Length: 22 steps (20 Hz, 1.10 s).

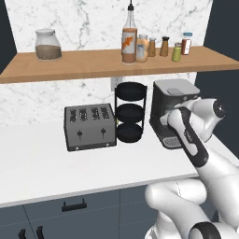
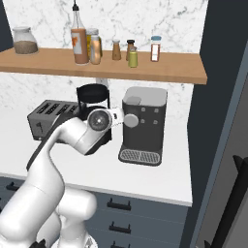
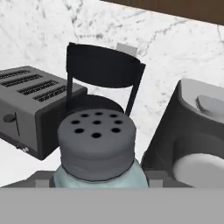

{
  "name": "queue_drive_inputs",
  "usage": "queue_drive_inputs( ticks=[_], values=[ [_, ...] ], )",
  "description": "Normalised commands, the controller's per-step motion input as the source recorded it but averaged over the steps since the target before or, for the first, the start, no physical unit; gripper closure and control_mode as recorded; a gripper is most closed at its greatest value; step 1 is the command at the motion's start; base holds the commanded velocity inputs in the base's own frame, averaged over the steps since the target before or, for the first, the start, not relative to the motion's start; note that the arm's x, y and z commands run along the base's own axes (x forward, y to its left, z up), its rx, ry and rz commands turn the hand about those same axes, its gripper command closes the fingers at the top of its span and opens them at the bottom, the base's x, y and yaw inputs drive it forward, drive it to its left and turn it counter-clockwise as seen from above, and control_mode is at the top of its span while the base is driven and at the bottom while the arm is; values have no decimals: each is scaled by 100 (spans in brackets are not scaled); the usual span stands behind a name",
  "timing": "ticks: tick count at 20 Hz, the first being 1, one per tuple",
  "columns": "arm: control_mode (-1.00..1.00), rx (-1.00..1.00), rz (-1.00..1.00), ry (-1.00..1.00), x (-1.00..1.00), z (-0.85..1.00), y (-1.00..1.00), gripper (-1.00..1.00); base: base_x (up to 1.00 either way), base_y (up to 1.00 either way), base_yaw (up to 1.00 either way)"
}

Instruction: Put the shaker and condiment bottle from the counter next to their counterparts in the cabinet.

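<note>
Above the white counter [image 1: 42, 168], a marble wall [image 1: 70, 18] backs the cabinet [image 1: 70, 65].

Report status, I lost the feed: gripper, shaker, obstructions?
Gripper shut on shaker, above counter. Condiment bottle already on cabinet. Tiered rack and coffee machine close ahead.

The arm [image 1: 196, 196] was glossy white, built of rounded, bulbous link shells that swelled at each joint. Dark grey to black bands marked the seams between the shells, and a long black strip ran along the forearm link [image 1: 189, 137]. One joint ended in a round cap [image 2: 99, 119] with a dark ring around a grey metallic disc. A short white cylindrical stub [image 2: 130, 120] stuck out beside that cap. No cables, screws or lettering were discernible on the shells.
</note>
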Motion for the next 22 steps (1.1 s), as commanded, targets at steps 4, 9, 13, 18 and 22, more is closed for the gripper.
queue_drive_inputs(
  ticks=[4,9,13,18,22],
  values=[
    [-100,0,-28,-8,0,54,-60,100,0,0,0],
    [-100,0,-27,-7,0,60,-63,100,0,0,0],
    [-100,0,-21,-5,0,50,-49,100,0,0,0],
    [-100,0,-16,-12,-9,54,-41,100,0,0,0],
    [-100,0,-13,-17,-30,62,-37,100,0,0,0]
  ],
)
